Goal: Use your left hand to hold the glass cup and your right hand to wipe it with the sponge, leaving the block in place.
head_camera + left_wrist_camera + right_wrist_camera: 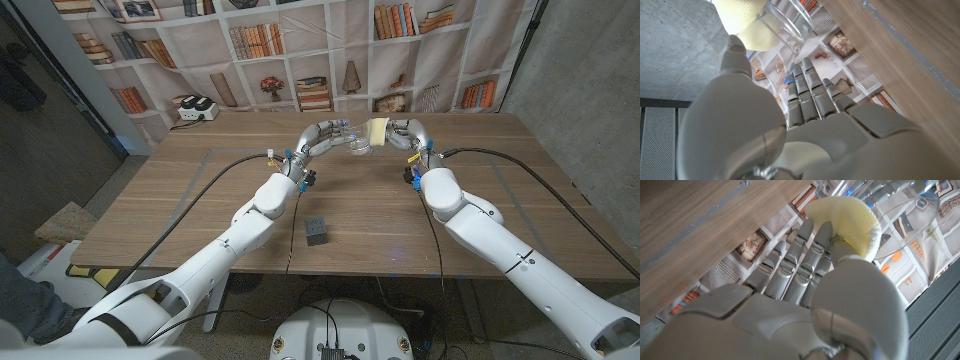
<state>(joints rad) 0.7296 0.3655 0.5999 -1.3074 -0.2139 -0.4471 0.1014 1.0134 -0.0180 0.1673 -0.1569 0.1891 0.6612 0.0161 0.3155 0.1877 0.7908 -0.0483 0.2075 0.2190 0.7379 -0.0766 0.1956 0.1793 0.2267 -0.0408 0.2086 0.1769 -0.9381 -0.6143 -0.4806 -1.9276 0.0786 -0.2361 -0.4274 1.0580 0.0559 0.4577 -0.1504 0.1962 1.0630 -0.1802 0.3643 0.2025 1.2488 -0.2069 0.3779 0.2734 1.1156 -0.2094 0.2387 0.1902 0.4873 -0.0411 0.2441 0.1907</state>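
My head camera looks down over the brown wooden desk [180, 210]; both wrist cameras sit close behind my fingers [810, 92], sharing the clear glass cup [900, 220].

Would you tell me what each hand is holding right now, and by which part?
The left hand grips the clear glass cup around its side; the right hand pinches the pale yellow sponge by its lower part.

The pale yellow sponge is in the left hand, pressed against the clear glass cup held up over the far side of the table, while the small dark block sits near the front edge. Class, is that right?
One thing is wrong: the pale yellow sponge is in the right hand, as the head view shows. The left hand holds the clear glass cup. The small dark block does sit near the front edge.
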